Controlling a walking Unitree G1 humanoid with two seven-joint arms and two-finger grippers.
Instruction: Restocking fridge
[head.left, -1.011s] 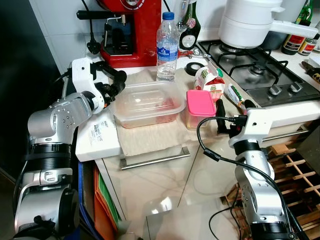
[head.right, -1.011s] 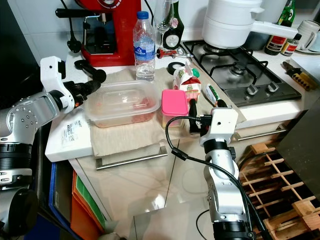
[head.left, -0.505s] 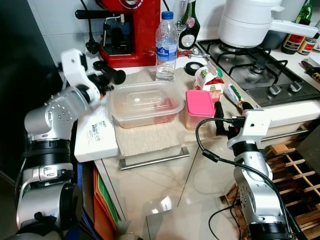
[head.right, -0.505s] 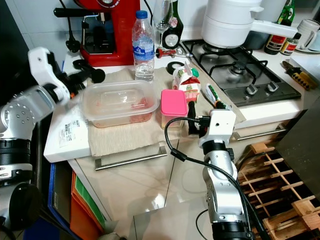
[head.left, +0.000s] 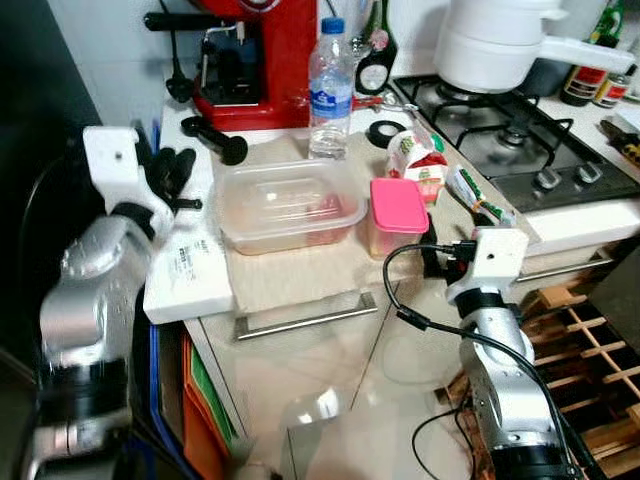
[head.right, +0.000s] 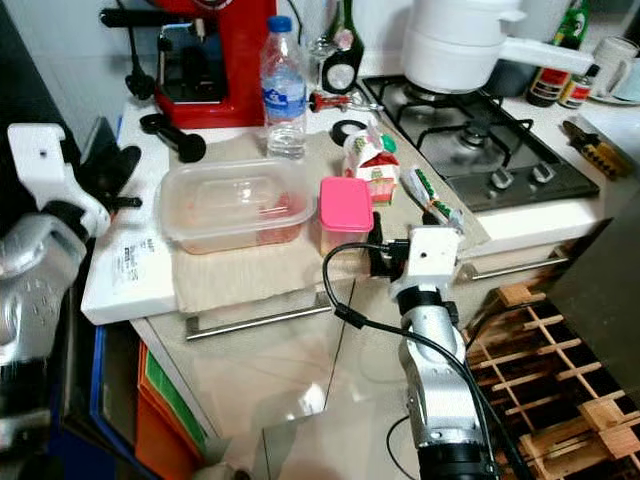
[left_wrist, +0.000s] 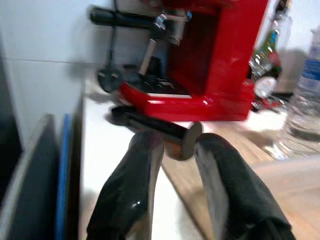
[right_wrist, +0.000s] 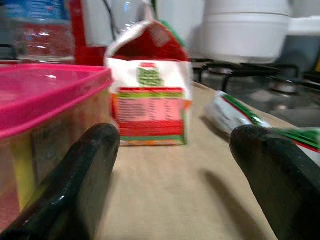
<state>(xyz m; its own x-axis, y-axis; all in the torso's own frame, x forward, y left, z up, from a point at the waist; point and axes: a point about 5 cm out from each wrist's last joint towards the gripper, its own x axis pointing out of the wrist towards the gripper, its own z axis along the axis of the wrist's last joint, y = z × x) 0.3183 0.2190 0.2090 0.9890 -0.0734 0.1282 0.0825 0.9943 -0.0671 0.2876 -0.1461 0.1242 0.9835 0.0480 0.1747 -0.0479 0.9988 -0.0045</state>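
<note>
Since the earlier frames we note that the left claw (head.left: 170, 172) has drawn back from the clear container (head.left: 288, 205) toward the table's (head.left: 300, 285) outer corner, and the head camera has shifted with it. Its fingers (left_wrist: 131, 197) now stand slightly apart with nothing between them, a black portafilter handle (left_wrist: 155, 129) lying just beyond their tips. The right claw (head.right: 378, 258) sits low at the table's front edge, fingers (right_wrist: 75, 172) spread wide and empty. To its left, just off one fingertip, stands the pink-lidded tub (head.left: 398, 212); straight ahead of the fingers, further back, stands the small carton (right_wrist: 150, 97), upright, with a red gabled top and a white printed face. We judge the right arm the nearer to both items, the left arm the nearer to the clear container. That container is shallow, lidded, holding reddish contents, its long axis running across the table between the two claws.
</note>
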